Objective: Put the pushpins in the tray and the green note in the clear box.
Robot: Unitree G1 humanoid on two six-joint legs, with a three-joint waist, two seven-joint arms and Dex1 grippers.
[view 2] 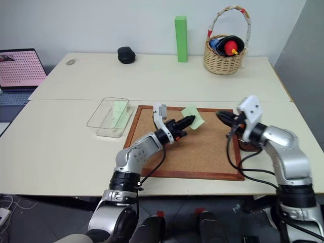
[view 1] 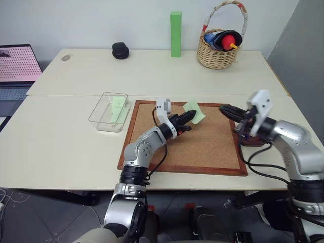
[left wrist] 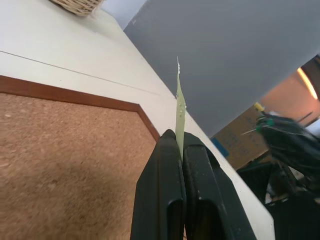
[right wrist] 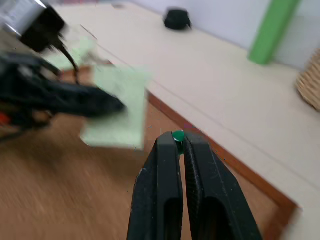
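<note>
My left gripper is shut on one side of the pale green note, holding it just above the corkboard's far edge. In the left wrist view the green note stands edge-on between the closed fingers. My right gripper hovers over the board's right edge, shut on a tiny green-headed pushpin. The reddish-brown tray lies right of the board, partly hidden behind that arm. The clear box sits left of the board, with a pale green slip showing inside it.
The wood-framed corkboard lies at the table's front centre. A tall green block, a wicker basket and a small black object stand along the back. A laptop sits at far left.
</note>
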